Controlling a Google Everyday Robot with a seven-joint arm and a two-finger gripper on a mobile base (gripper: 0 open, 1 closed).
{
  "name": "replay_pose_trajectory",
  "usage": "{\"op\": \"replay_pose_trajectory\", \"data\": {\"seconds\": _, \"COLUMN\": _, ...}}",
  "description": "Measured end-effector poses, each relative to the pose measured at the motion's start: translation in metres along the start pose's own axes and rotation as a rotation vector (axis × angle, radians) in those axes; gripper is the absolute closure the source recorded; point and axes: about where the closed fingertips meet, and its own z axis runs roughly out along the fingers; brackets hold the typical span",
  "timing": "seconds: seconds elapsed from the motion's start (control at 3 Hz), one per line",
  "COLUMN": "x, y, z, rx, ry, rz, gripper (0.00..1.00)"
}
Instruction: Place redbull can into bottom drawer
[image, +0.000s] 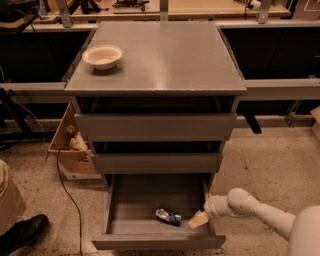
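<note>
The redbull can (168, 216) lies on its side on the floor of the open bottom drawer (157, 242), near the front middle. My gripper (198, 220) is inside the drawer at its right side, just right of the can and apart from it. My white arm (250, 206) reaches in from the lower right. The two shallower drawers above are nearly closed.
A white bowl (102, 56) stands on the grey cabinet top (165, 60) at the left. A cardboard box (67, 142) with clutter sits on the floor left of the cabinet. A cable runs along the floor. A person's shoe (22, 234) is at the lower left.
</note>
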Motion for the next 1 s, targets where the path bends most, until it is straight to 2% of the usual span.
{"op": "replay_pose_trajectory", "data": {"seconds": 0.33, "x": -0.008, "y": 0.003, "z": -0.061, "rx": 0.036, "ry": 0.004, "rz": -0.039, "gripper": 0.0}}
{"op": "replay_pose_trajectory", "data": {"seconds": 0.67, "x": -0.033, "y": 0.009, "z": -0.102, "rx": 0.073, "ry": -0.007, "rz": -0.103, "gripper": 0.0}}
{"op": "replay_pose_trajectory", "data": {"seconds": 1.0, "x": -0.041, "y": 0.009, "z": -0.112, "rx": 0.083, "ry": -0.008, "rz": -0.119, "gripper": 0.0}}
